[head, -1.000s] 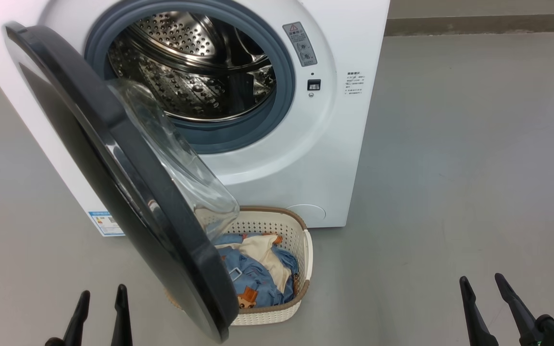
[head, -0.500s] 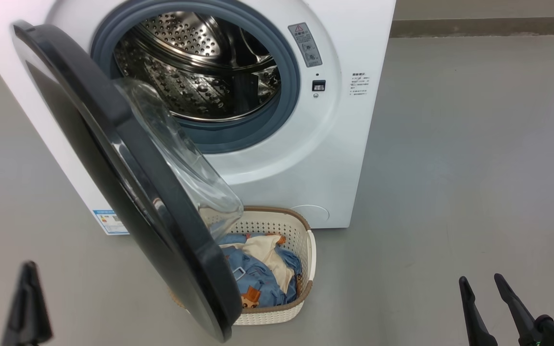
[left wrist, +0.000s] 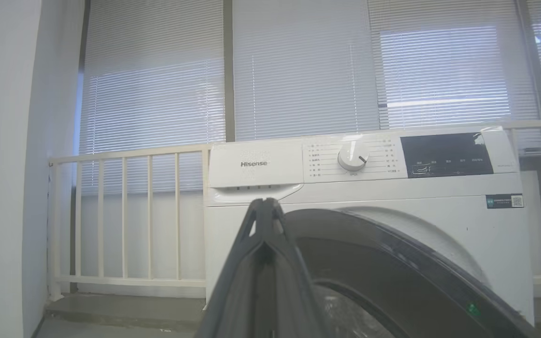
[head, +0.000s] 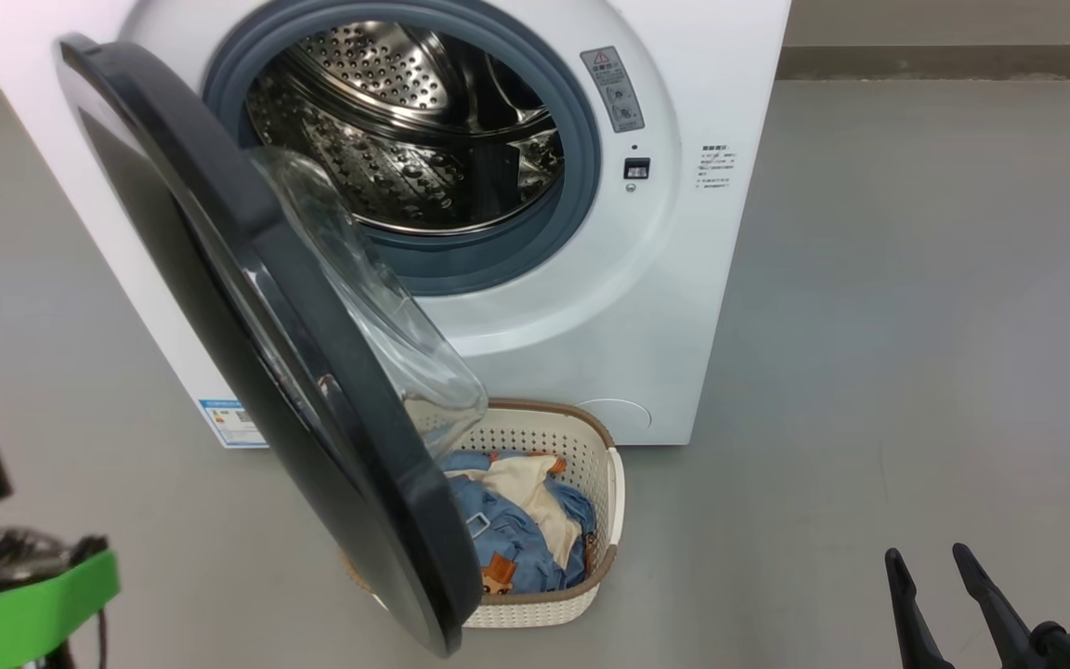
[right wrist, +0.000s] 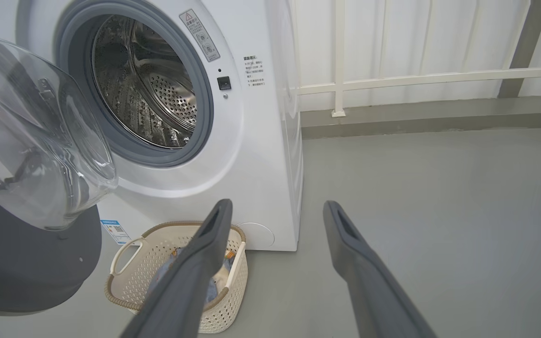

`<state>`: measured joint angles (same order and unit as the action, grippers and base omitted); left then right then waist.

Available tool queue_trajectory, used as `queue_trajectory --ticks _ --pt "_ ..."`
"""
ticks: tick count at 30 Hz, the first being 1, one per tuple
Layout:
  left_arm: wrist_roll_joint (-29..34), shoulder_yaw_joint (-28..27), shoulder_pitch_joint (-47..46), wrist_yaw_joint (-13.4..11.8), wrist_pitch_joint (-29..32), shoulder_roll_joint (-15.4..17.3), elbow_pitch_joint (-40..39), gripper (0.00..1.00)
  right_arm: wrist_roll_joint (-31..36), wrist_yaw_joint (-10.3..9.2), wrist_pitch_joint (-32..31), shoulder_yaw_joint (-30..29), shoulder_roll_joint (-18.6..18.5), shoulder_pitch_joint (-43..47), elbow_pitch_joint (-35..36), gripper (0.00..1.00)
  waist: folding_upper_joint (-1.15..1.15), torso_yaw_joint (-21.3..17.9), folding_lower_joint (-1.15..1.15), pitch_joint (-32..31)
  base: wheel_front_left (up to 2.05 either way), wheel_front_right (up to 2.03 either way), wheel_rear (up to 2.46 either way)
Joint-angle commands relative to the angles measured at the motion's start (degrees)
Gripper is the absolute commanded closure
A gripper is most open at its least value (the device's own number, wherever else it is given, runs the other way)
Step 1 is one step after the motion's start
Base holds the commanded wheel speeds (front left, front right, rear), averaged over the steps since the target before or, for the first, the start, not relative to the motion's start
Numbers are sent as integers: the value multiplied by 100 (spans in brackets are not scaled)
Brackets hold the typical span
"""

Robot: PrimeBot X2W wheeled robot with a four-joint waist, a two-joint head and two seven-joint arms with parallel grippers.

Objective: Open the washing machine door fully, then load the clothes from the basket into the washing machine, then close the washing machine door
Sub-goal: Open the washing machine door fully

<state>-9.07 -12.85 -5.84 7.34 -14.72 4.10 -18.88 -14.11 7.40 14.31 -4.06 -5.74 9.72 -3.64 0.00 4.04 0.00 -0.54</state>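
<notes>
Grey floor: door (head: 238, 269) is parked half-open over basket (head: 544, 437).
Left jaws are shut empty, probably for shoving it wider; right jaws are held wide.

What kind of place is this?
Likely a laundry corner, maybe an enclosed balcony: a washing machine on a grey floor, a basket of clothes in front, a white railing and window blinds behind.

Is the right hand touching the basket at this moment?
Apart. In the head view the right hand stands open at the lower right, and bare grey floor lies between it and the basket.
</notes>
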Motion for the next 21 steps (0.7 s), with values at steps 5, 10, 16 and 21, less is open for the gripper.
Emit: queue_trajectory --ticks 5,10,16,21 --pt "162 584 -726 14 270 272 -855 100 -20 9 69 145 -51 -10 134 0 0 126 0 -5 0 0 0" --pt "125 1603 -1000 13 733 80 -1296 100 -28 9 69 156 -20 1 108 0 0 242 0 6 0 0 0" --pt "-138 3010 -736 -132 1002 -89 -1106 100 -36 9 69 153 1 -25 95 0 0 366 0 35 0 0 0" --pt "-538 3779 -428 -372 1108 -115 -796 100 -38 9 69 120 14 -22 95 0 0 485 0 59 0 0 0"
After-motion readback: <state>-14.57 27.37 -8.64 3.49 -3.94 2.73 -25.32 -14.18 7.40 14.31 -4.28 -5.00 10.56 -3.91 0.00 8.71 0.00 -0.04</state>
